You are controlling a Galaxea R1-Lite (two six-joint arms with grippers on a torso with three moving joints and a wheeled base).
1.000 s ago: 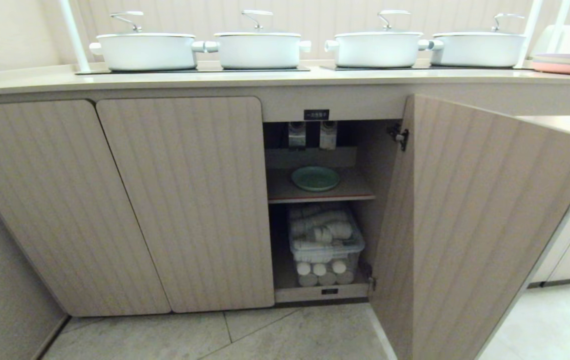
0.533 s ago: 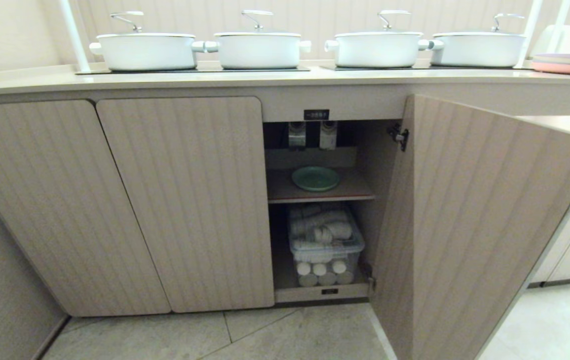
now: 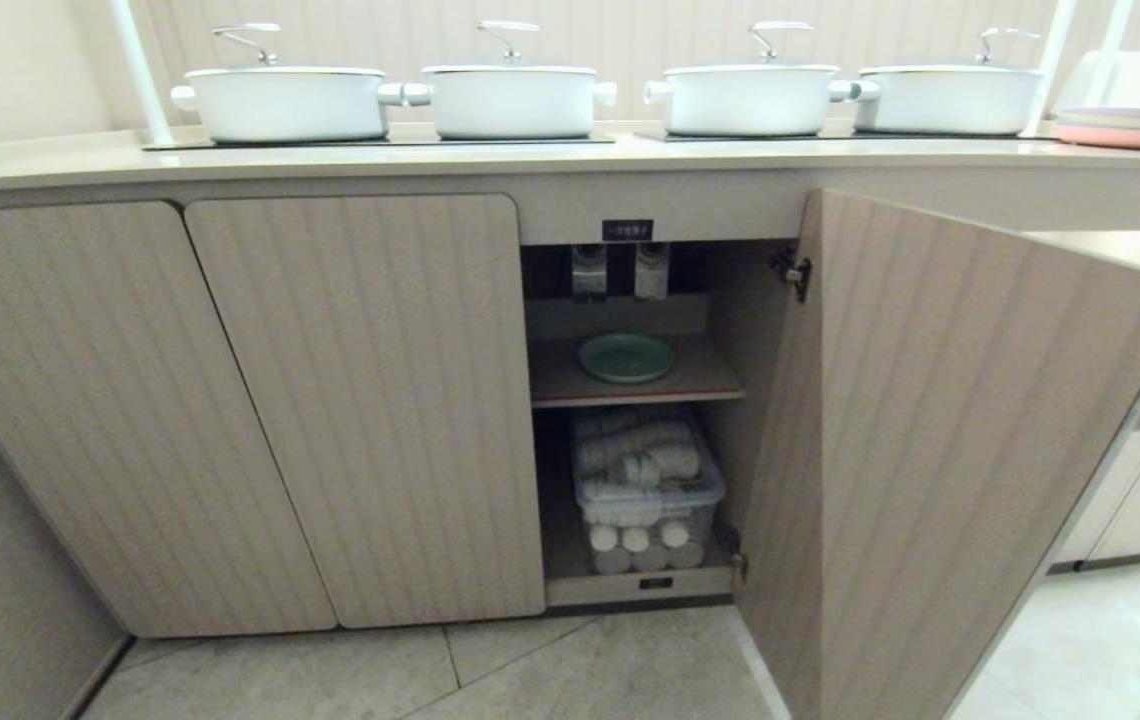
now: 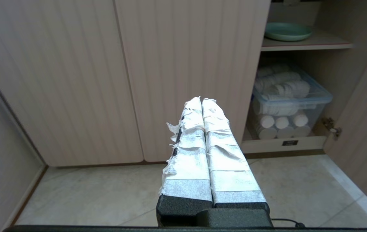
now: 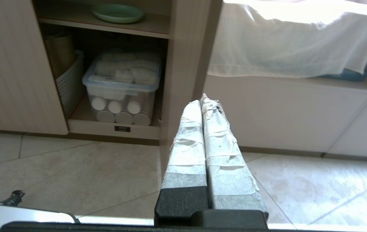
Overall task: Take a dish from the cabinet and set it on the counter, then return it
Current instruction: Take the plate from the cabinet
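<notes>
the round pale mint-green dish (image 3: 626, 357) lies on the inner shelf of the open beige ribbed cabinet (image 3: 940, 440) — both taped grippers, left gripper (image 4: 202, 100) and right gripper (image 5: 202, 100), clenched and empty. part the fingers first, then reach in level — clear of the door edge.

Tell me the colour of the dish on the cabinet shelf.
Pale mint green, plain; the dish shows best in the left wrist view.
</notes>
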